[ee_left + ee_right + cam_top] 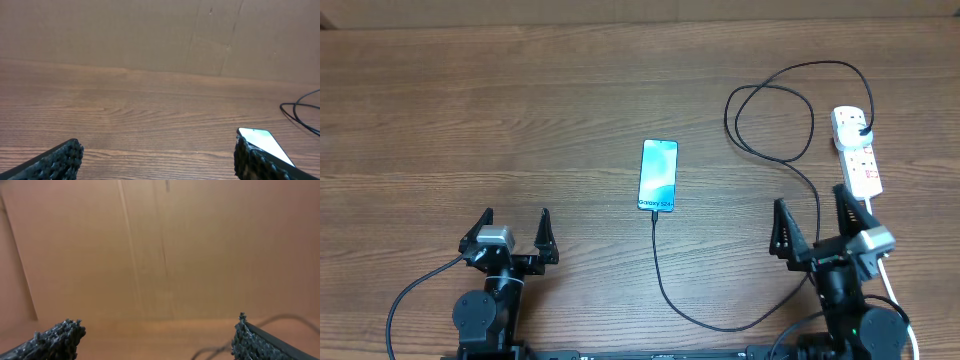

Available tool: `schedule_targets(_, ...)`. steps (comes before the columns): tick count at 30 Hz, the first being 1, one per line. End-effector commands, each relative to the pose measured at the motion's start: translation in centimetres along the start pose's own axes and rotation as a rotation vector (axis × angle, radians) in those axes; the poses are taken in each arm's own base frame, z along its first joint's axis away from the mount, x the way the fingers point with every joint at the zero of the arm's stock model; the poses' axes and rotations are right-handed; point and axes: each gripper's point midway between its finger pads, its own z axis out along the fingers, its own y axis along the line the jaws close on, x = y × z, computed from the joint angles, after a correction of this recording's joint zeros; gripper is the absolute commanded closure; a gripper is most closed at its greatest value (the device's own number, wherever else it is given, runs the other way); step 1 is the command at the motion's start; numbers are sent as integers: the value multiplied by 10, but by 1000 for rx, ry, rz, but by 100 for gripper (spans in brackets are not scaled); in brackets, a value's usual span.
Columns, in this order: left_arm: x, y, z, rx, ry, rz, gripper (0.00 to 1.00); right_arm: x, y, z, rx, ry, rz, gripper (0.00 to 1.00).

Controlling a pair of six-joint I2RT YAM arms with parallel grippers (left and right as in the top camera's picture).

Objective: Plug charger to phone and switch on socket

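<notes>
The phone (658, 175) lies flat mid-table, its screen glowing light blue; its top corner shows in the left wrist view (262, 142). The charger cable (665, 285) runs from the phone's near end, loops toward the front, then up past the right arm in a loop (770, 120) to a black plug (862, 133) seated in the white socket strip (857, 150) at the far right. The connector tip sits at the phone's bottom edge (655, 213). My left gripper (512, 225) is open and empty at front left. My right gripper (810, 215) is open and empty, just below the socket.
The thick white cord (890, 285) of the socket runs down past the right arm. A brown cardboard wall (150, 35) stands behind the wooden table. The cable shows blurred in the right wrist view (280, 320).
</notes>
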Motion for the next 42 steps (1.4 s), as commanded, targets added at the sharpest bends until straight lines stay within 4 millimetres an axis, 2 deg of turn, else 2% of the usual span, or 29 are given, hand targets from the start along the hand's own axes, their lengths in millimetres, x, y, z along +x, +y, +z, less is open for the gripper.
schedule_targets(1,0,0,0,0,-3,19,0,28,-10,1,31,46,10,0)
schedule_targets(12,0,0,0,0,-3,18,0,96,-26,-6,86,249,43,0)
schedule_targets(42,0,0,0,0,-3,18,1,96,-26,-6,88,249,42,0)
